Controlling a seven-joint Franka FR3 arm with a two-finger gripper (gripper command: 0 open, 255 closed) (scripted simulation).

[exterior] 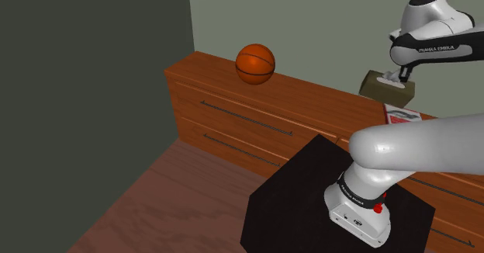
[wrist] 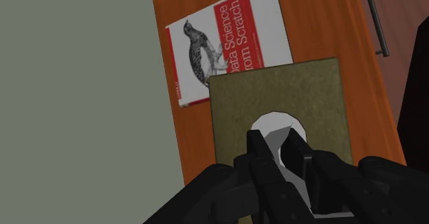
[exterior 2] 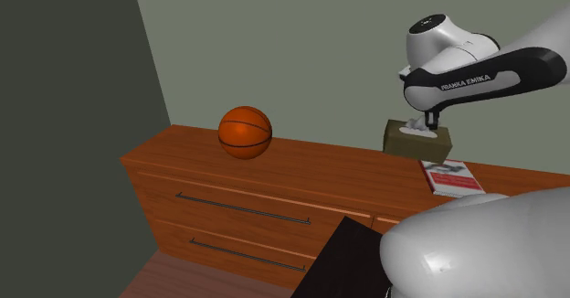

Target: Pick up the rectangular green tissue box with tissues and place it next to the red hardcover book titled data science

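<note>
Black gripper, fingers narrowed onto the white tissue poking from an olive-green box. The box is held in the air above a wooden dresser, just beside a red-and-white book. 1 basketball sits well apart.

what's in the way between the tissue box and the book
Nothing visible. The end effector is at the top of the box, the book lies just beside it on the dresser, and the basketball sits far off.
</note>
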